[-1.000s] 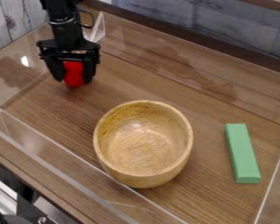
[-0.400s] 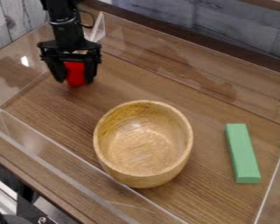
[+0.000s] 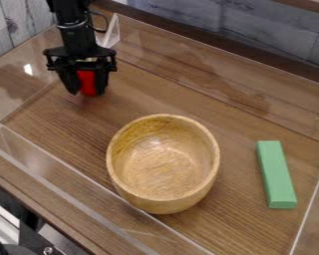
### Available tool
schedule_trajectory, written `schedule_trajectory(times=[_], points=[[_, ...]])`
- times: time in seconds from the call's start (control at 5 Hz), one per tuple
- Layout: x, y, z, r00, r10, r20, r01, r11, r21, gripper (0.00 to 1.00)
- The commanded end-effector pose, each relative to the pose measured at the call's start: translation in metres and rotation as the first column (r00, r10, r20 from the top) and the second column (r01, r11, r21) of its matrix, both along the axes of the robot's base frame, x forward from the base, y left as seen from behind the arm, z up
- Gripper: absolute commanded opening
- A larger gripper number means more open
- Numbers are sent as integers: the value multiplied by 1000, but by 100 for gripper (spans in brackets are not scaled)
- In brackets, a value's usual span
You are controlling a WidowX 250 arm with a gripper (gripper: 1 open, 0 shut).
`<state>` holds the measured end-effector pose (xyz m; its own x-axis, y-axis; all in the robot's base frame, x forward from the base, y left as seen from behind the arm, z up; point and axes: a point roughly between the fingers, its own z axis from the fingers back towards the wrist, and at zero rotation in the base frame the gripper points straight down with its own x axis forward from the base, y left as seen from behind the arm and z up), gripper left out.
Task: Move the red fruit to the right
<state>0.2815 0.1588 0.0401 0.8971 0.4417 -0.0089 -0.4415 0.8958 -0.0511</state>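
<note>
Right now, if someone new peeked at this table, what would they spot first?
Probably the big round wooden bowl, sitting near the middle of the picture. Next might come the bright green block, lying to the right of the bowl. Then the little red fruit at the upper left, partly hidden by the black gripper around it.

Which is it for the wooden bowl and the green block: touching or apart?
Apart: the camera view shows bare tabletop between the bowl and the green block.
</note>
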Motion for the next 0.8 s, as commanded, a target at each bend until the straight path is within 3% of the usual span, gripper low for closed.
schedule_trajectory(times=[0.0, 0.4, 0.6], points=[[19, -6, 35, 996, 45, 78, -47, 998, 28, 0], [43, -48, 74, 991, 50, 127, -50, 999, -7, 0], [55, -85, 80, 991, 27, 130, -25, 999, -23, 0]])
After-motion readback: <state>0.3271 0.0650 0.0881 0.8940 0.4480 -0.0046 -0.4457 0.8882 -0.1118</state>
